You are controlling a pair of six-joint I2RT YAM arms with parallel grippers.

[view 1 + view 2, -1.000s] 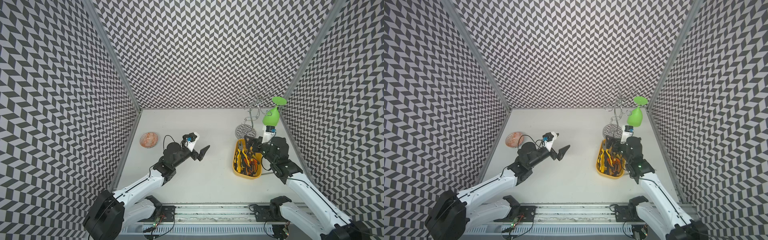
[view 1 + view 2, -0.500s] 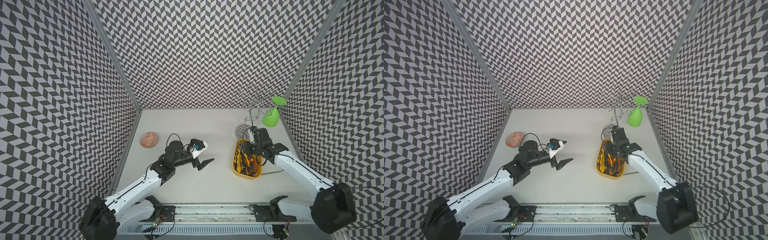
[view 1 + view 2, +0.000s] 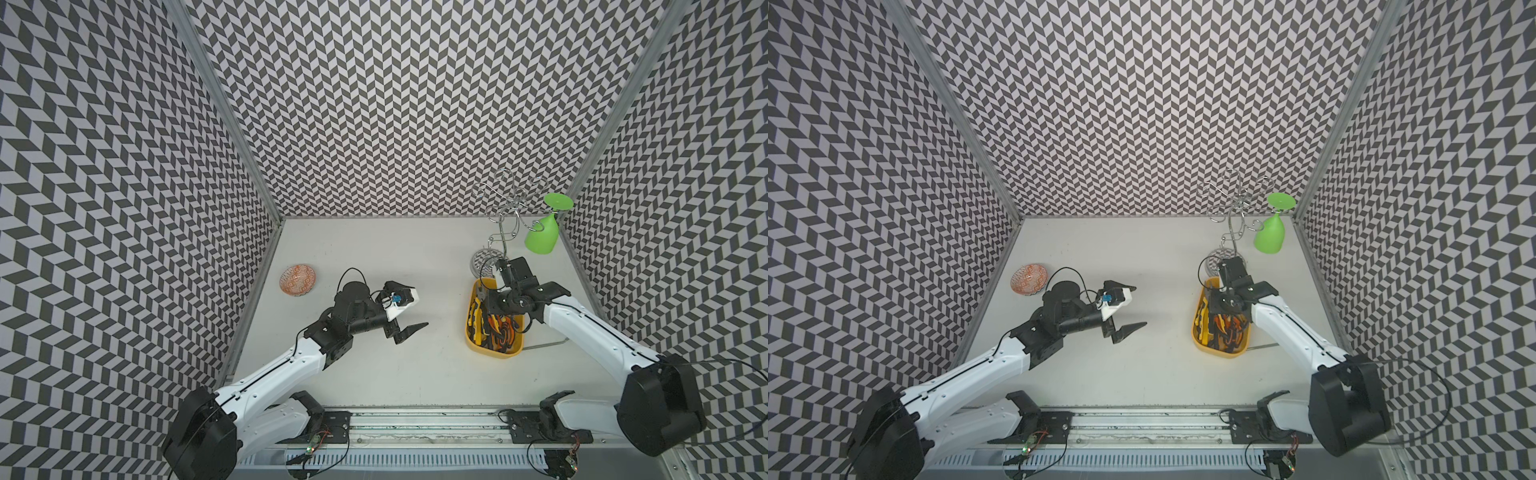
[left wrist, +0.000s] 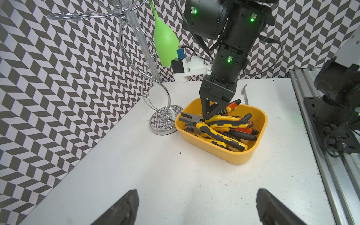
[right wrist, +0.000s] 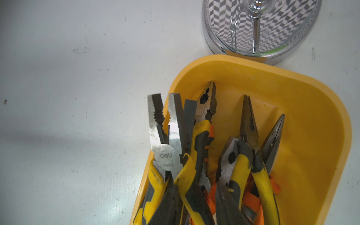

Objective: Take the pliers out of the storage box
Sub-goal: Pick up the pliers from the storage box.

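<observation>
The yellow storage box (image 3: 495,354) (image 3: 1220,354) sits right of centre, with several yellow-and-black and orange-and-black pliers (image 4: 224,124) piled inside. My right gripper (image 4: 208,116) reaches down into the box's far end. Its fingers are drawn in round a yellow-and-black handle of the steel-headed pliers (image 5: 167,155), whose nose sticks out over the box rim (image 5: 311,116). In the right wrist view the gripper (image 5: 194,188) has that handle between its dark fingers. My left gripper (image 3: 1140,305) (image 4: 196,191) hovers open over bare table left of the box, holding nothing.
A chrome wire stand (image 3: 484,259) stands right behind the box, with a green glass (image 3: 541,237) hanging upside down from it. A thin metal tool (image 3: 544,343) lies on the table right of the box. An orange-patterned bowl (image 3: 297,281) sits at the left wall.
My right arm has swung in over the box and lowered into it, its jaws closing from wide open onto a pliers handle. The left arm has drifted slightly towards the middle, still open.
</observation>
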